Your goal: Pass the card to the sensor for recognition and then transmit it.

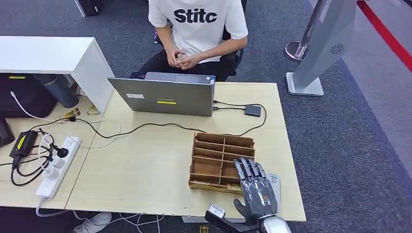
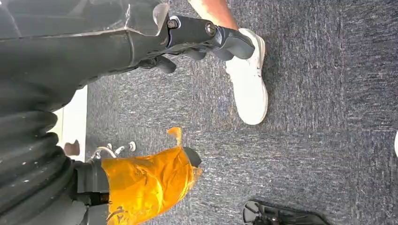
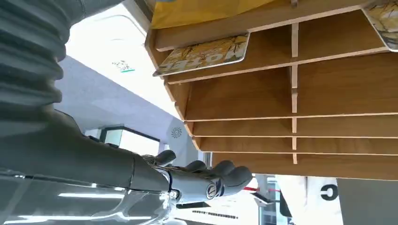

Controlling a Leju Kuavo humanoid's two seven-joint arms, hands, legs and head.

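Observation:
A wooden divider box (image 1: 221,158) sits on the table's near right part. In the right wrist view a yellow card (image 3: 204,54) lies in one slot of the box (image 3: 328,89), and another card's edge (image 3: 382,21) shows in a neighbouring slot. My right hand (image 1: 255,187) hovers at the box's near right corner with straight fingers (image 3: 211,180) and holds nothing. A small dark sensor pad (image 1: 252,110) lies behind the box, wired to the laptop (image 1: 165,94). My left hand (image 2: 197,33) hangs over the carpet, fingers stretched out and empty.
A person sits behind the laptop with hands clasped. A power strip (image 1: 58,165) and cables lie on the left table, beside a white cabinet (image 1: 53,56). A flat light grey device (image 1: 276,180) lies under my right hand. A grey stand (image 1: 316,58) is on the floor.

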